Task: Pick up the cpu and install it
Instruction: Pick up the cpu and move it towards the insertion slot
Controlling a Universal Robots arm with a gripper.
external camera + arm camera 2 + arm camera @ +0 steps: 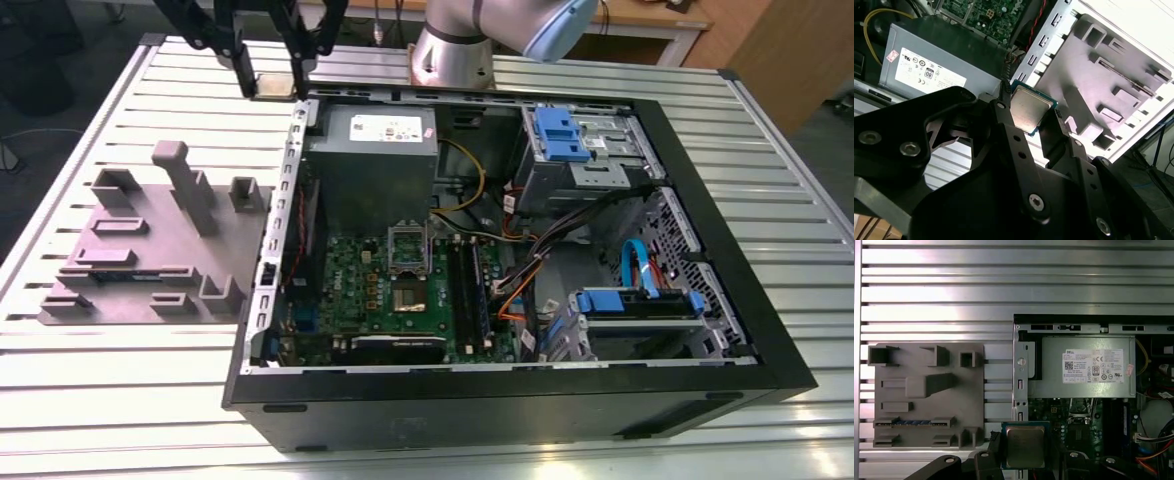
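Observation:
The cpu [1030, 109] is a small square chip with a silver-grey top and a thin dark rim. It hangs between the two black fingers of my gripper [1029, 112], which is shut on it. In the exterior view, the gripper [275, 80] and the cpu [276, 89] are high above the table, just outside the back corner of the open computer case [721, 300] on the exterior view's left. In the first wrist view, the cpu [1025, 446] hovers over the case edge, with the motherboard socket [1079, 412] nearby below. The socket [408, 247] lies on the green motherboard [354, 290].
A grey power supply [371, 160] with a white label fills the case's back corner beside the socket. A grey moulded fixture tray [147, 245] lies on the slatted metal table [120, 400] beside the case. Cables and blue drive brackets [561, 135] crowd the case's other half.

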